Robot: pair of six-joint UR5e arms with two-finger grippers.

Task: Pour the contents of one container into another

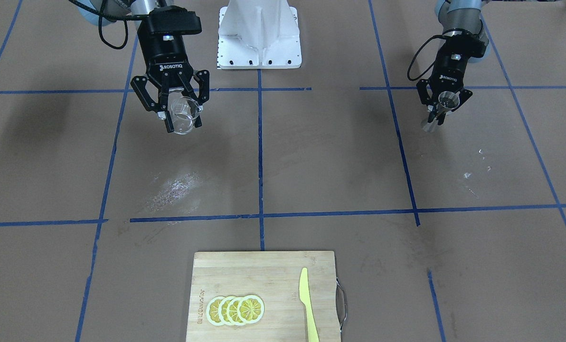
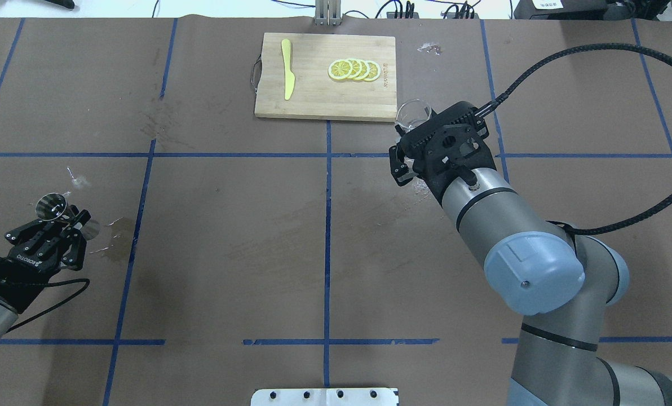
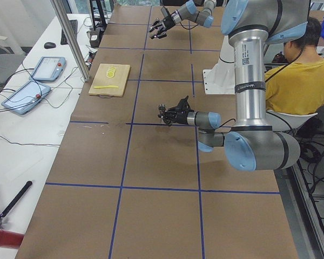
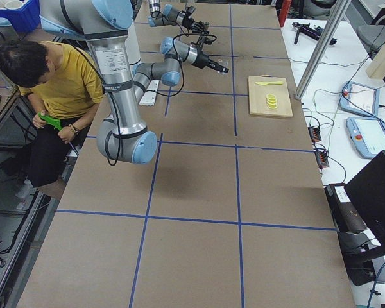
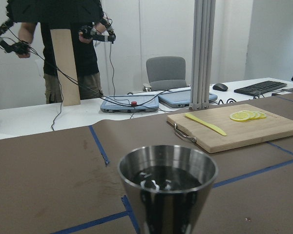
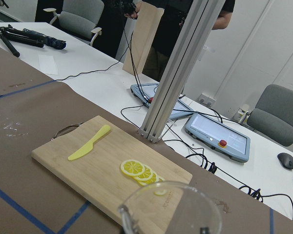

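While both vessels hang well apart over the table (image 2: 229,237), the left gripper (image 2: 70,221) has its fingers clamped on the jigger (image 2: 52,206) at the waist. It sits roughly upright, with something dark and shiny inside per its wrist view. On the right, the right gripper (image 1: 182,119) pinches the beaker (image 2: 414,113) near the cutting board (image 2: 313,96) corner; contents unclear. Likely step: setting the jigger down. Keep the jigger level, lower it to the table, release it.
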